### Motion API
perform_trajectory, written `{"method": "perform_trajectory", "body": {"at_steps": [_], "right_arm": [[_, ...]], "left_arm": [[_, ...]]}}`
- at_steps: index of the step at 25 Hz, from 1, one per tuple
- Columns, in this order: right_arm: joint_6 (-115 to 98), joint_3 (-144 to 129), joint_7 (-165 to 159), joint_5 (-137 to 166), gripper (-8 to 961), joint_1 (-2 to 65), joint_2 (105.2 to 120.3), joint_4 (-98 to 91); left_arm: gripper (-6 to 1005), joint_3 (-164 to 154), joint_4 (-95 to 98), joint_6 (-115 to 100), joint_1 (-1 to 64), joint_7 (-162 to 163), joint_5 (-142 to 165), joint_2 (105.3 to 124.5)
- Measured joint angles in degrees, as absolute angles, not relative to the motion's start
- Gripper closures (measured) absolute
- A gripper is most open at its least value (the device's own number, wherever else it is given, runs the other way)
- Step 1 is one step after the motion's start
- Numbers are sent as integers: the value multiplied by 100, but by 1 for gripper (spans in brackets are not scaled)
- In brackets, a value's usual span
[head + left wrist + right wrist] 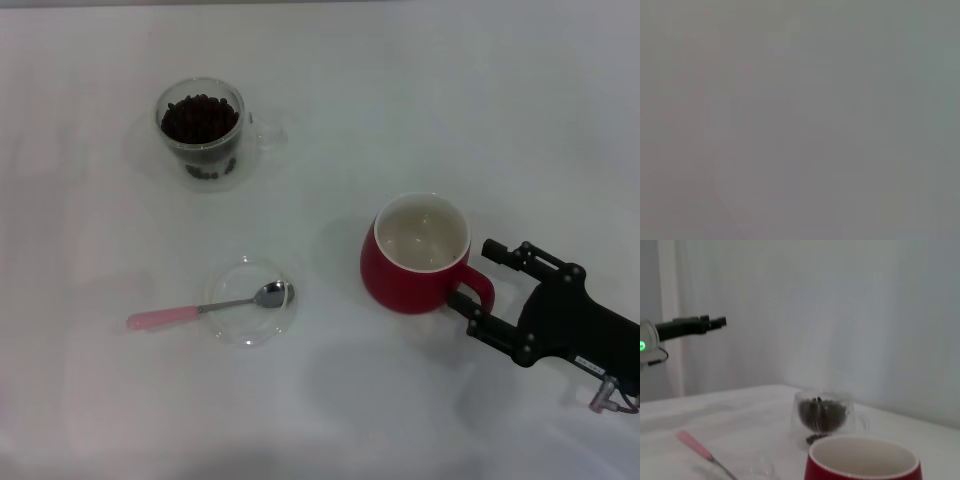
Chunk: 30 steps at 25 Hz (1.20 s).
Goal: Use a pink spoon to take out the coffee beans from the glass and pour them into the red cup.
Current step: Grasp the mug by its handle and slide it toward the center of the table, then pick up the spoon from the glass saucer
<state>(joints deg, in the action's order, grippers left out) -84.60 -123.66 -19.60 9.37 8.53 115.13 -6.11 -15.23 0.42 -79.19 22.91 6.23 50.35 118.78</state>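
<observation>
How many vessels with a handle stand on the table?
2: the glass with coffee beans at the far left, and the red cup near the right gripper.

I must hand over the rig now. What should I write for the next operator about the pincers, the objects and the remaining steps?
Right pincer: open, fingers on either side of the red cup's handle, letting go of it.
Left pincer: raised off to the side, far from the work; open or shut cannot be told.
Pink spoon: untouched, its bowl resting in a clear glass dish, handle pointing to the robot's left.
Glass: full of coffee beans, at the far left.
Red cup: empty.
Done: nothing scooped yet.
Left: pick up spoon, scoop beans, pour into red cup.
</observation>
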Motion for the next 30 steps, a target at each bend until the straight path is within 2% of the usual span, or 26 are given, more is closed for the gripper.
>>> {"method": "perform_trajectory", "body": {"at_steps": [8, 19, 22, 25, 29, 30], "right_arm": [[-9495, -12350, -1970, 833, 77, 847, 11491, -347], [-10623, -10949, -1784, 555, 77, 939, 11404, -84], [-10619, -10369, -1787, 554, 77, 995, 11284, -85], [-10578, -9874, -1852, 554, 78, 1091, 11098, -85], [-10523, -9370, -2136, 554, 78, 1187, 10717, -82], [-10469, -9192, -2210, 553, 78, 1223, 10540, -82]], "left_arm": [[300, -1538, 10, -8021, 2243, 784, 5073, 11899], [300, -1984, -760, -9555, 1714, 2377, 5635, 11947], [300, -1991, -1162, -9886, 1582, 2544, 5727, 11962], [300, -1993, -1749, -10031, 1549, 2709, 5767, 11987], [299, -1995, -2423, -10034, 1663, 2830, 5954, 12042], [299, -1995, -2517, -10028, 1689, 2829, 5984, 12049]]}}
